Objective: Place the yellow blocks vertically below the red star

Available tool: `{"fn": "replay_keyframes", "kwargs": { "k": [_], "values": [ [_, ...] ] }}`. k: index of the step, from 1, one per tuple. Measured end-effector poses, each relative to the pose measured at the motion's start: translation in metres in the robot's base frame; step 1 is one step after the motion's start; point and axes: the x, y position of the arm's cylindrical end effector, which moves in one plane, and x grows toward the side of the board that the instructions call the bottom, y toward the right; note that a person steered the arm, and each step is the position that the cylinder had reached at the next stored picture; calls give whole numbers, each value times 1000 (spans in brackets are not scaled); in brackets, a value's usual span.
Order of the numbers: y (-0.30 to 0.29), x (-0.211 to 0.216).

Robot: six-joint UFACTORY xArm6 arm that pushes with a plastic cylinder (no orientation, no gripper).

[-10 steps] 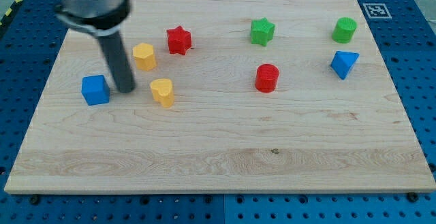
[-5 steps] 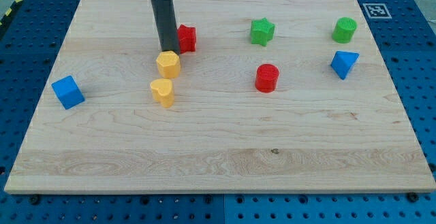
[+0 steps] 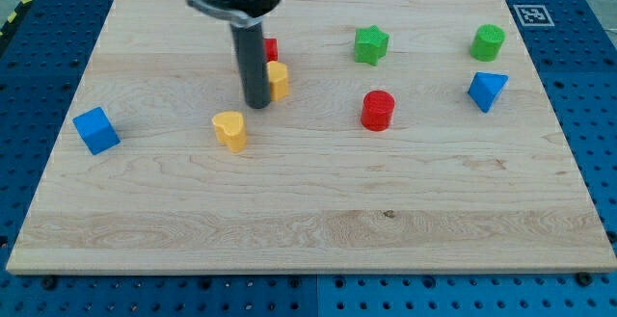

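Observation:
The red star (image 3: 270,48) sits at the view's upper middle-left, mostly hidden behind my rod. A yellow hexagon block (image 3: 278,80) lies just below it, touching or nearly touching it. My tip (image 3: 256,104) rests on the board right against the left side of this yellow block. A yellow heart block (image 3: 229,129) lies lower and to the left, a short way below-left of my tip.
A blue cube (image 3: 95,130) sits near the board's left edge. A red cylinder (image 3: 378,110) stands right of centre. A green star (image 3: 370,43), a green cylinder (image 3: 488,41) and a blue pyramid-like block (image 3: 487,90) lie at the upper right.
The yellow hexagon has moved right, from beside the heart's top to just below the red star. My rod moved from above it to its left side, a little lower.

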Motion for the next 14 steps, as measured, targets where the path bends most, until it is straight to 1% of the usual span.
{"fn": "replay_keyframes", "kwargs": {
  "k": [1,2,3,4,5,6,8,9,10,11,14],
  "values": [
    [1,4],
    [2,31],
    [40,36],
    [88,28],
    [123,9],
    [124,-5],
    [63,-9],
    [53,-9],
    [58,-14],
    [63,-32],
    [13,-34]
  ]
}}
